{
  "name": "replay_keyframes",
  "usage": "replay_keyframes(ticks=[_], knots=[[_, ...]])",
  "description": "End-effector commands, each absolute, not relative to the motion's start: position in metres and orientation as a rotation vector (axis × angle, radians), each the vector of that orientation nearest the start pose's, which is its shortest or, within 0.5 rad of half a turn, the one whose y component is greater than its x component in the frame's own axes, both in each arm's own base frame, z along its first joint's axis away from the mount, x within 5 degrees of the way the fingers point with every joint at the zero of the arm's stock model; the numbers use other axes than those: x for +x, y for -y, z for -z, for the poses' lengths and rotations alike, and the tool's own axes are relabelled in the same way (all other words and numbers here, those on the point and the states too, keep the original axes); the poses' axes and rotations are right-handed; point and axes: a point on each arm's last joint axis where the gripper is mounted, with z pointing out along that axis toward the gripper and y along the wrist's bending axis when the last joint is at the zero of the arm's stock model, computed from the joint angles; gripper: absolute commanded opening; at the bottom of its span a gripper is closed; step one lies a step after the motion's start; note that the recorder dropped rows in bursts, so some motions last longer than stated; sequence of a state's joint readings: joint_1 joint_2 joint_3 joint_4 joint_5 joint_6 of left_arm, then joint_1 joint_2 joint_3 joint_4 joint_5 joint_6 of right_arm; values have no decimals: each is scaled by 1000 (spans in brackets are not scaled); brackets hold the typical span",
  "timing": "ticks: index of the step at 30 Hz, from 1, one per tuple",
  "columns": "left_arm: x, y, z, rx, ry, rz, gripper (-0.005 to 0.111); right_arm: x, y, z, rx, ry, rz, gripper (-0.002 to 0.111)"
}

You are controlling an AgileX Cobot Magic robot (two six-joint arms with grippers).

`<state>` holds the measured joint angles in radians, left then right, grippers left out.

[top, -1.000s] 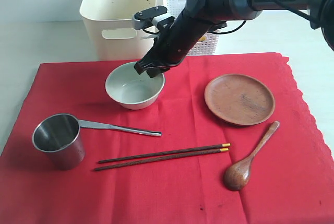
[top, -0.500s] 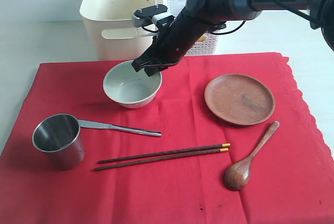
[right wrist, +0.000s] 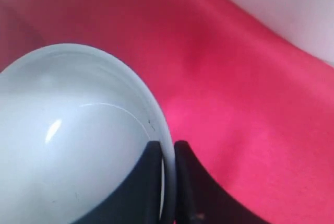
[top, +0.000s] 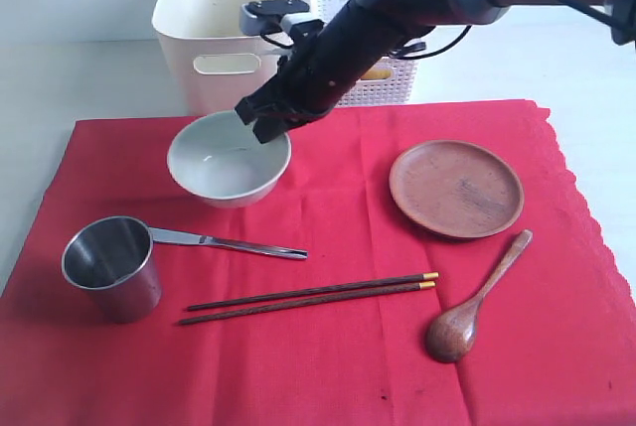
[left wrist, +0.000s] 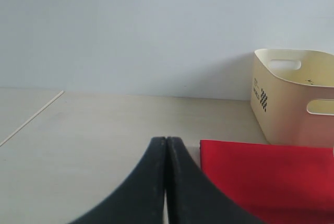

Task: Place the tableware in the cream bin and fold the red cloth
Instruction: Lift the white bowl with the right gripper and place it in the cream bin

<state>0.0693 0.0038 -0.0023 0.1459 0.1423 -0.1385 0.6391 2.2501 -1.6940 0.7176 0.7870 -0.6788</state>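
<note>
My right gripper [top: 260,120] is shut on the far rim of the cream bowl [top: 224,163], one finger inside and one outside, and the bowl hangs tilted just above the red cloth [top: 328,347]. The right wrist view shows the bowl [right wrist: 68,140] pinched in that gripper [right wrist: 167,148]. The cream bin [top: 227,29] stands behind the cloth. On the cloth lie the steel cup [top: 111,267], steel knife [top: 234,244], chopsticks [top: 308,297], wooden plate [top: 455,188] and wooden spoon [top: 472,302]. My left gripper [left wrist: 166,143] is shut and empty, off the cloth's corner [left wrist: 261,177], with the bin [left wrist: 297,96] ahead.
A white perforated basket [top: 373,78] stands behind the right arm, beside the cream bin. Bare pale table [top: 99,73] lies left of and behind the cloth. A wall runs along the back.
The right gripper has carried the bowl up and to the left, towards the cream bin. The other tableware has stayed put.
</note>
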Motion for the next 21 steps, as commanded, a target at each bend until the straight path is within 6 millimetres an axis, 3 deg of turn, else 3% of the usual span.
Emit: replay_keyframes(ticks=[1, 7, 10, 15, 17, 21], knots=[[56, -6, -201, -60, -1622, -84, 0, 351, -322, -181, -1172, -2360, -917, 0], [56, -6, -201, -60, -1622, -84, 0, 357, -322, -219, -1028, -2234, -899, 0], [56, -6, -201, -60, -1622, -84, 0, 371, -319, -237, -875, -2124, -800, 0], [56, -6, -201, -60, -1622, -84, 0, 393, -328, -263, -780, -1982, -759, 0], [56, -6, -201, -60, -1622, -84, 0, 407, -332, -266, -740, -1936, -737, 0], [56, -6, -201, -60, -1622, -84, 0, 425, -340, -249, -722, -1930, -730, 0]])
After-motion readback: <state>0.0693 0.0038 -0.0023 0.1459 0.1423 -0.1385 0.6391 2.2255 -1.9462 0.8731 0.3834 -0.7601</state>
